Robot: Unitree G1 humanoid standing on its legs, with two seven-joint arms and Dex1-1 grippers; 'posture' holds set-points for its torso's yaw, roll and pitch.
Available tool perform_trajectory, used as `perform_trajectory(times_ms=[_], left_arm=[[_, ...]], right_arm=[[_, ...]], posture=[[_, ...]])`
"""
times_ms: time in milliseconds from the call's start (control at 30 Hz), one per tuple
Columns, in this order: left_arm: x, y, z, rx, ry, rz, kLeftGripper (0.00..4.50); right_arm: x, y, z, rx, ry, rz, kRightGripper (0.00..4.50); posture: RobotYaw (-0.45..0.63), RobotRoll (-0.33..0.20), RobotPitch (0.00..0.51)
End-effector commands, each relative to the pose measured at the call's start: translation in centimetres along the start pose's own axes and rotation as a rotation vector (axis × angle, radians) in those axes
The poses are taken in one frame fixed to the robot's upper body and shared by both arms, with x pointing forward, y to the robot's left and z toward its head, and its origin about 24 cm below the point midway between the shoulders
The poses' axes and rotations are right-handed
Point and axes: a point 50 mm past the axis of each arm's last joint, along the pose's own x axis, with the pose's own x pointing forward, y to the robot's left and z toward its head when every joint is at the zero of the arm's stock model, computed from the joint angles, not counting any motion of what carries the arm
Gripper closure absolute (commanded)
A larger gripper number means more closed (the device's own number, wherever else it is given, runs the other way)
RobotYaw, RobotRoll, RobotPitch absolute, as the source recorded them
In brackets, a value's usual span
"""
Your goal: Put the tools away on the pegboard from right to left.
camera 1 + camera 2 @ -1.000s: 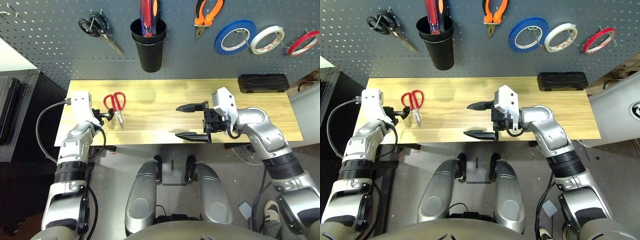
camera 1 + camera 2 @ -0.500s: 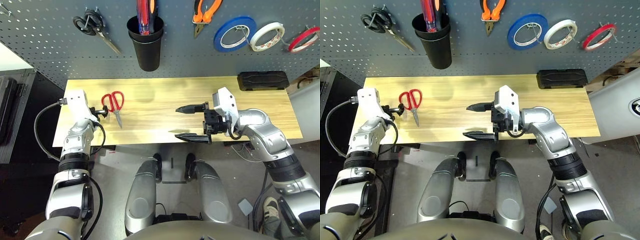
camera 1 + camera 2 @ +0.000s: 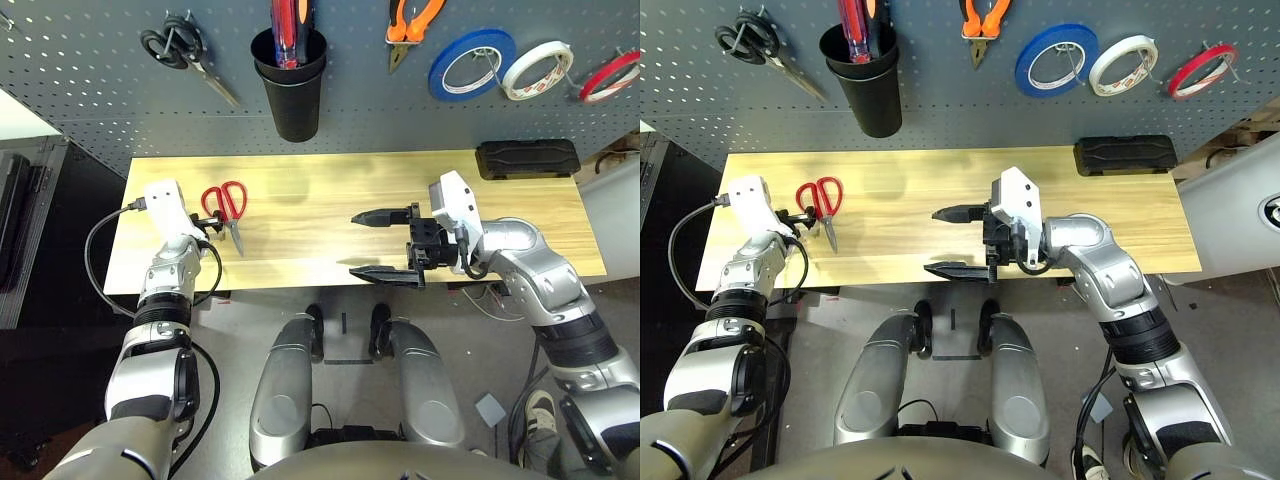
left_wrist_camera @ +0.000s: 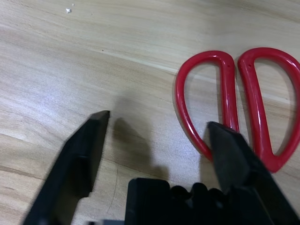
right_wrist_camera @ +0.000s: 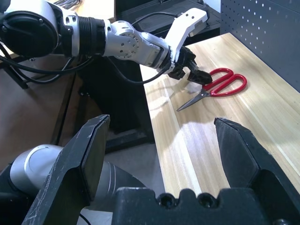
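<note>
The red-handled scissors (image 3: pixel 229 203) lie flat at the left end of the wooden table (image 3: pixel 320 200), blades pointing toward the front edge. My left gripper (image 4: pixel 157 127) is low over the table beside their handles, open. One finger (image 4: pixel 229 150) is over the nearer handle loop, and nothing sits between the fingers. My right gripper (image 3: pixel 374 244) hovers open over the table's middle front, holding nothing. On the pegboard (image 3: pixel 90 90) hang the red tape ring (image 3: pixel 607 79) and the orange-and-black pliers (image 3: pixel 412 24). The red-handled screwdriver (image 3: pixel 289 28) stands in a black cup (image 3: pixel 292 85).
Black-handled scissors (image 3: pixel 183 55) hang at the pegboard's left. A blue tape roll (image 3: pixel 470 68) and a white one (image 3: pixel 535 77) hang between the pliers and the red ring. A black block (image 3: pixel 527 160) lies at the table's back right corner.
My left gripper has edged up to the scissors' handles and its fingers have stayed as far apart. The right arm has stayed put. The head view has shifted a little.
</note>
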Motion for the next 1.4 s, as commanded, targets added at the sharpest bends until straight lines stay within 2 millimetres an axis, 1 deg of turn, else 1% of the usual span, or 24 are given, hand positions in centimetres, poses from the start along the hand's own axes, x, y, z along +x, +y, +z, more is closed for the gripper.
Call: perform_trajectory(times_ms=[33, 200, 267, 300, 400, 567, 867, 967, 1100, 1267, 1300, 1400], left_arm=[[-0.2, 0.5, -2.7, 0.011, 0.098, 0.026, 1.64], [-0.6, 0.1, -2.8, 0.022, 0.086, -0.019, 3.70], [-0.9, 0.1, -2.5, 0.025, 0.064, -0.024, 4.38], [-1.1, 0.1, -2.2, 0.024, 0.045, -0.022, 4.45], [-1.7, 0.2, -1.6, 0.013, 0.010, -0.022, 4.45], [-3.5, 0.8, -0.3, -0.016, -0.052, -0.001, 4.45], [-7.6, 2.2, 3.6, -0.096, -0.219, 0.052, 4.45], [-8.7, 2.7, 4.6, -0.074, -0.263, 0.088, 4.45], [-10.4, 3.5, 6.9, -0.096, -0.366, 0.123, 4.45], [-11.2, 4.1, 8.9, -0.080, -0.447, 0.132, 4.45], [-11.2, 4.2, 9.2, -0.083, -0.458, 0.132, 4.45], [-11.6, 4.3, 10.6, -0.088, -0.529, 0.143, 4.45]], right_arm=[[-0.1, 0.4, 0.3, 0.004, -0.017, 0.012, 0.00], [-0.3, 0.2, 0.3, 0.002, -0.014, 0.009, 0.00], [-0.4, 0.0, 0.4, -0.001, -0.013, 0.007, 0.00], [-0.5, -0.1, 0.4, -0.003, -0.013, 0.004, 0.00], [-0.8, -0.4, 0.4, -0.009, -0.011, 0.000, 0.00], [-1.5, -0.9, 0.5, -0.025, -0.015, -0.006, 0.00], [-3.5, -2.0, 2.2, -0.081, -0.099, -0.006, 0.00], [-4.2, -2.2, 3.1, -0.086, -0.144, 0.011, 0.00], [-5.4, -2.5, 5.0, -0.113, -0.180, 0.028, 0.00], [-6.7, -2.9, 7.1, -0.164, -0.217, 0.019, 0.00], [-6.9, -3.0, 7.5, -0.171, -0.228, 0.017, 0.00], [-7.7, -3.4, 8.8, -0.205, -0.223, -0.006, 0.00]], posture=[[-0.08, 0.000, 0.406], [-0.07, 0.000, 0.399], [-0.07, 0.000, 0.397], [-0.07, 0.000, 0.397], [-0.05, 0.000, 0.390], [-0.03, 0.000, 0.378], [0.01, 0.000, 0.342], [0.01, 0.000, 0.327], [0.01, 0.000, 0.311], [0.01, 0.000, 0.299], [0.00, 0.000, 0.290], [0.00, 0.000, 0.290]])
